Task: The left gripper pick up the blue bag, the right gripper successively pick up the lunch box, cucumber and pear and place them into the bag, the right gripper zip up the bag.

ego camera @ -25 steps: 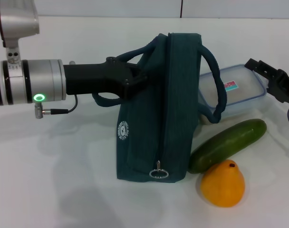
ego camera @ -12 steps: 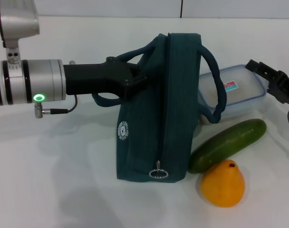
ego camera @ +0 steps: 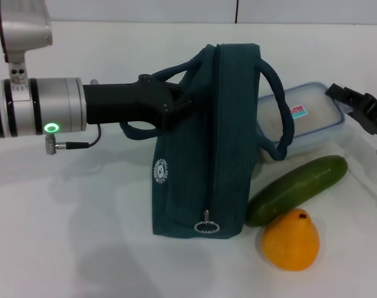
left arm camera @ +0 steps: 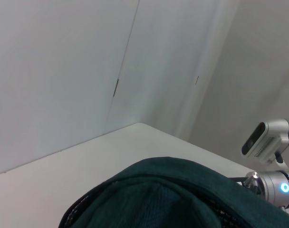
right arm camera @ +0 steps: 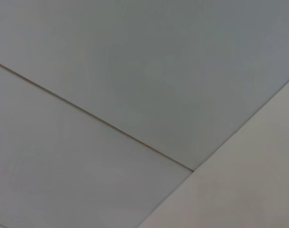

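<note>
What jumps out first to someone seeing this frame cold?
The dark blue bag stands mid-table, one side clamped in the left claw, which reaches in from the left side. To its right lie the cucumber and pear, with the lunch box behind them.

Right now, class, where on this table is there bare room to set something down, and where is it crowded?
Free: the table in front of the left gripper, beside the blue bag. Crowded: the bag's other side, where lunch box, cucumber, pear and right gripper cluster.
</note>
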You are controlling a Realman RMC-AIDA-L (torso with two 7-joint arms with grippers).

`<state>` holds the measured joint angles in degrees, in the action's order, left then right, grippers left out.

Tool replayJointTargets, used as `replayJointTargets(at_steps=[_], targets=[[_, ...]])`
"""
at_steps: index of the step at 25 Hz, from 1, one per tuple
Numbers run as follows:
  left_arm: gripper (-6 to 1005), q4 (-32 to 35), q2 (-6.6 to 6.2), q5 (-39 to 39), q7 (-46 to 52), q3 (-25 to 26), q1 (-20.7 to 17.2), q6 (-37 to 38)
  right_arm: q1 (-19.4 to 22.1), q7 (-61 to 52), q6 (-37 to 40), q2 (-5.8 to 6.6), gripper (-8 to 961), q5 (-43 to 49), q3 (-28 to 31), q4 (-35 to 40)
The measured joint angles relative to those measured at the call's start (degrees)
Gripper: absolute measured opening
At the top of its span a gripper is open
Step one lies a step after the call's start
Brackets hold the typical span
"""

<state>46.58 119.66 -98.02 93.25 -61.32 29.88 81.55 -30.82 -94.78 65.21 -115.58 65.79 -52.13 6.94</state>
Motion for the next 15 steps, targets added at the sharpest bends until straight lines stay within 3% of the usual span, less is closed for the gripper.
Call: replayJointTargets(at_steps=[15], targets=[[40, -0.18, 0.18, 0.14, -0.68, -0.03, 0.09, -0.25, 0.00, 3.67, 0.43, -0.27, 152, -1.80, -0.18, 0.35]])
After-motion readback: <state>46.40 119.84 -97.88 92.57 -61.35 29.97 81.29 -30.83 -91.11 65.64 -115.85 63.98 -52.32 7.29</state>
